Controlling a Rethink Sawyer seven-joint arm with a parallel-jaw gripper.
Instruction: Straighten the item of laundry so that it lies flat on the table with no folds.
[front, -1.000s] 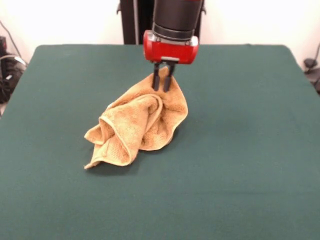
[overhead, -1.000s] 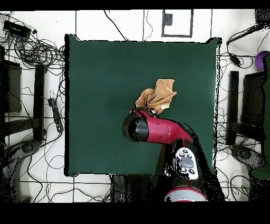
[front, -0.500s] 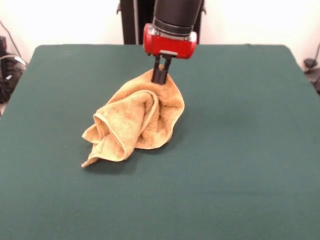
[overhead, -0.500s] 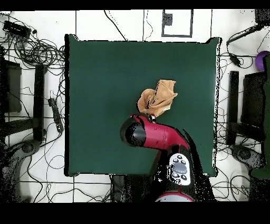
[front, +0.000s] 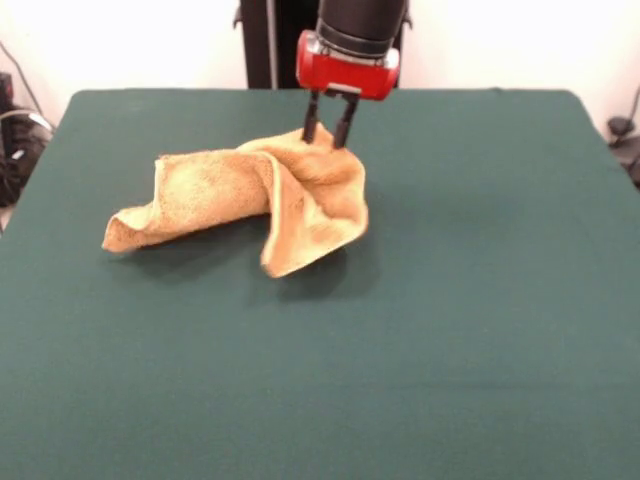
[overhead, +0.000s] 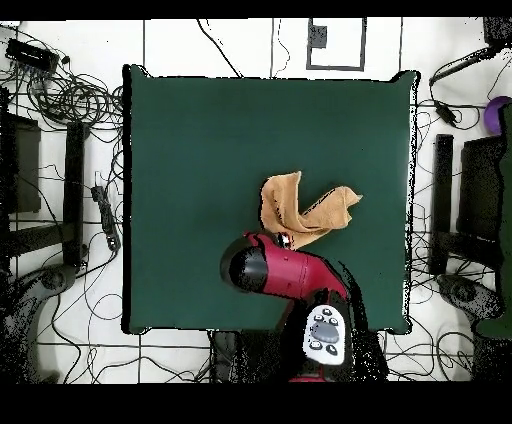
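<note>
One nubbly tan terry towel (front: 262, 190) lies in a rumpled V on your matte green bench (front: 480, 330); your gripper (front: 325, 133) has its jaws parted, tips at its peak.

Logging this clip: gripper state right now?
Gripper: jaws spread open at the top fold of the towel, no longer pinching it.

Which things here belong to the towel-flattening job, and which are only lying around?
Job: towel, still folded; table; gripper, fingers apart at the towel's raised edge.
Lying about: cables on the floor, purple object beside the table.
</note>
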